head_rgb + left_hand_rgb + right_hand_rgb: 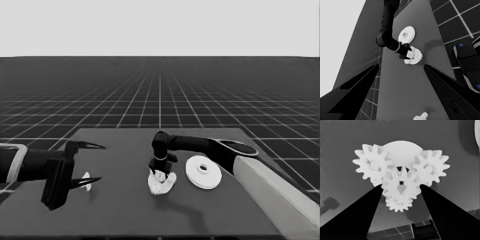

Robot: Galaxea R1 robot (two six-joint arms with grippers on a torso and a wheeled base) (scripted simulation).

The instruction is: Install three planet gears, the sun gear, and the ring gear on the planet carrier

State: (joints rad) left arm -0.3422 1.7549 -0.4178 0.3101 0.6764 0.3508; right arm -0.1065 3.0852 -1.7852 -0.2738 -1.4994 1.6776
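White centre gear [400, 185] gripped in right jaws [401, 188] over smaller round part [400, 151], left jaws [92, 162] parted.

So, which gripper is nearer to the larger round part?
The right gripper, over the smaller round part just beside the larger round part. The left gripper waits over the table's left end, far off.

White gears [401, 186] lie between the black right gripper [401, 188] fingers, on the white smaller round part [401, 150]. The larger round part [203, 172] beside it is white too. The table [125, 210] is dark grey; the floor [160, 100] carries a pale grid.
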